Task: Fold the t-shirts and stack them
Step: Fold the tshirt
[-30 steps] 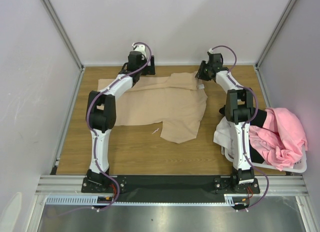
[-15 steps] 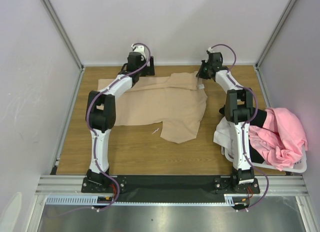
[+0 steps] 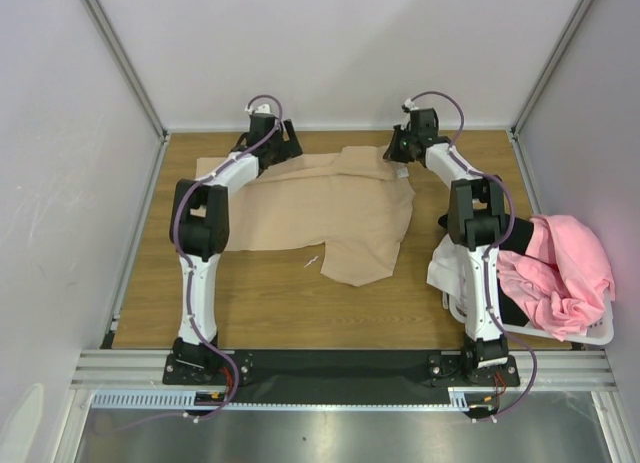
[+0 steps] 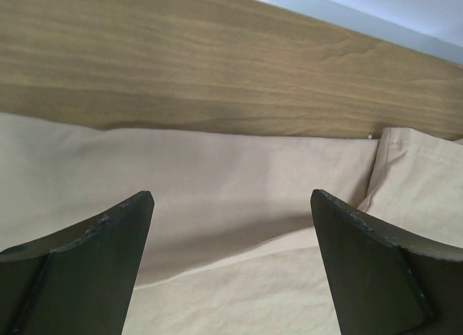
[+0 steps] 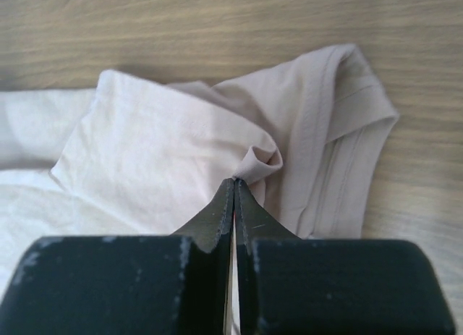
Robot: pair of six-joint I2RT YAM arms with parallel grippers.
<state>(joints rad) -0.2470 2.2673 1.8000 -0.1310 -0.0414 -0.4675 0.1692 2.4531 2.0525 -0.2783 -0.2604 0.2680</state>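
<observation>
Top external view. The tan t-shirt (image 3: 330,208) lies spread on the wooden table (image 3: 250,303), mid-frame, its upper edge folded over. The left gripper (image 3: 285,143) is at the shirt's upper left edge, near the back wall. The right gripper (image 3: 397,153) is at the shirt's upper right corner. At the right of the frame a white laundry basket (image 3: 590,333) holds a heaped pink t-shirt (image 3: 560,268); a white t-shirt (image 3: 445,268) hangs over its left side, behind the right arm.

Left wrist view. Jaws spread wide, nothing between them. The dark fingers (image 4: 87,263) frame the lower corners. Tan cloth fills the lower half of the frame, with a stitched hem at the right edge. A bare strip of table runs across the top, and the shirt's edge lies along it.

Right wrist view. Jaws pressed together, no gap showing. A small pucker of tan cloth (image 5: 257,161) is pinched at the fingertips. A sleeve with a double-stitched hem sits at right. Bare table shows above and at the right.
</observation>
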